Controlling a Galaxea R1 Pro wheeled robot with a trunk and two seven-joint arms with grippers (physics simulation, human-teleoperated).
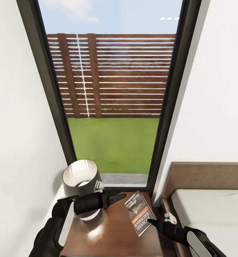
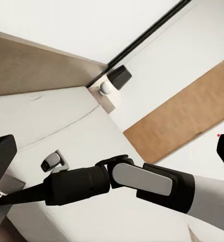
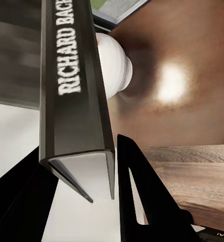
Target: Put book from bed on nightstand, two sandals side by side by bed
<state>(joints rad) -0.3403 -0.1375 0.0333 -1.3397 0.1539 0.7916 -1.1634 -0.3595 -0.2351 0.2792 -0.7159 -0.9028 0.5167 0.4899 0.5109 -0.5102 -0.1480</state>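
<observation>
The book (image 1: 139,213) is showing white lettering on its cover in the head view, reading "RICHARD BACHMAN"; smaller print above it is too blurred to read. In the right wrist view its spine (image 3: 74,75) is reading "RICHARD BAC", the rest running out of frame.

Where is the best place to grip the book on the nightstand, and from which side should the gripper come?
Grip the book at its lower corner overhanging the nightstand, from the bed side, one finger above and one below. It is thin and flat; the right gripper seems already there.
</observation>
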